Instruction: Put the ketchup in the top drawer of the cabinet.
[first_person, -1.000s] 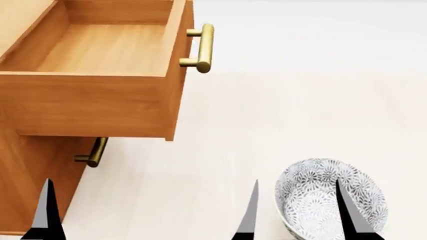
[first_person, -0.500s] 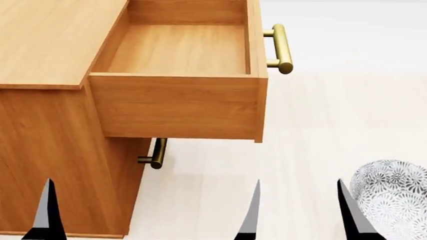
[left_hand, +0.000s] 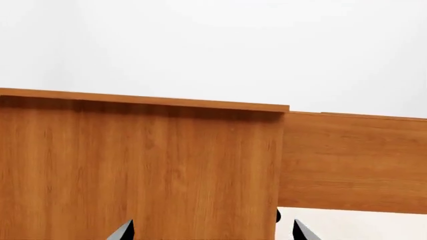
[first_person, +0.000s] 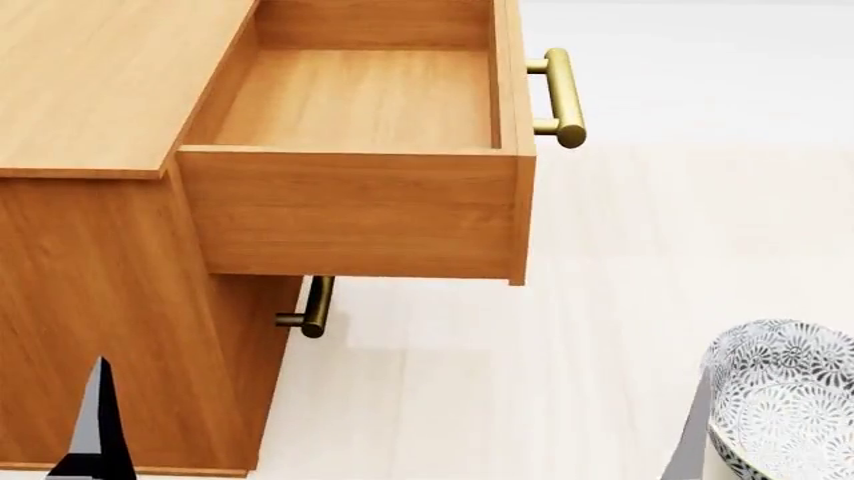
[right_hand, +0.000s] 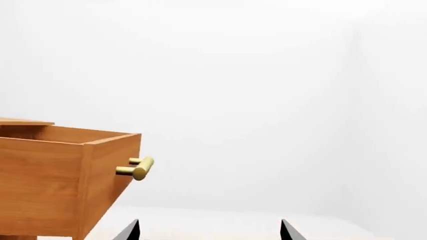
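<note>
The ketchup is out of view in every frame. The cabinet (first_person: 94, 90) stands at the left, and its top drawer (first_person: 354, 215) is pulled out and holds nothing; the brass handle (first_person: 561, 95) is on its front. My left gripper (left_hand: 212, 232) is open and faces the cabinet's side wall (left_hand: 133, 165), with nothing between its fingers. In the head view only one of its fingertips (first_person: 96, 420) shows. My right gripper (right_hand: 208, 231) is open and holds nothing, with the drawer (right_hand: 47, 185) off to one side. One right finger (first_person: 691, 440) shows beside the bowl.
A grey-white patterned bowl (first_person: 787, 400) sits on the pale floor at the lower right. The lower drawer's brass handle (first_person: 310, 308) juts out beneath the open drawer. Pale floor (first_person: 601, 300) stretches to the right of the cabinet.
A second ago the head view swung left, so cabinet and bowl slid right in it. Since half a second ago the view holds still, and my right gripper's fingers have shifted right, towards the bowl.
</note>
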